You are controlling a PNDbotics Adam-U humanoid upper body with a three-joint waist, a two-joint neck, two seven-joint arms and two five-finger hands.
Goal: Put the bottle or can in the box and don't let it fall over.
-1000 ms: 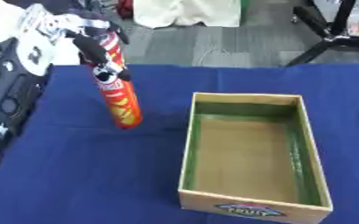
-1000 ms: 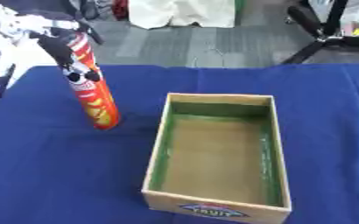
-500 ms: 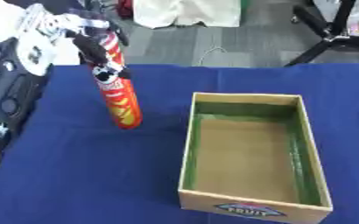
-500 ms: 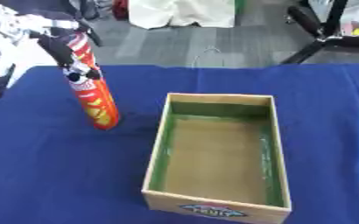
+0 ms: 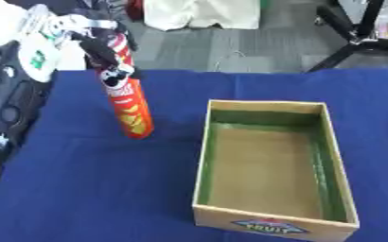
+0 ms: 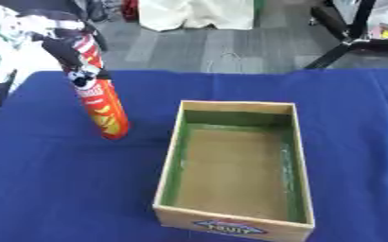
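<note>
Can (image 5: 129, 101) upright on blue cloth (image 5: 98, 189), top within curled left robot hand (image 5: 98, 45), beside box (image 5: 272, 165).

Left arm (image 5: 11, 101) showing black rounded casing with silver joint rings, a white plate bearing green markings near the wrist, ending in left hand (image 5: 94, 40) with black fingers.

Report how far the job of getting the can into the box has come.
Done: the left hand has closed round the upper part of the tall red cylindrical can. In hand: the can stands slightly tilted on the blue tablecloth, left of the cardboard box with green inner walls. Left: carry it over, set it upright inside; the box holds nothing yet. The right hand is out of view.
</note>
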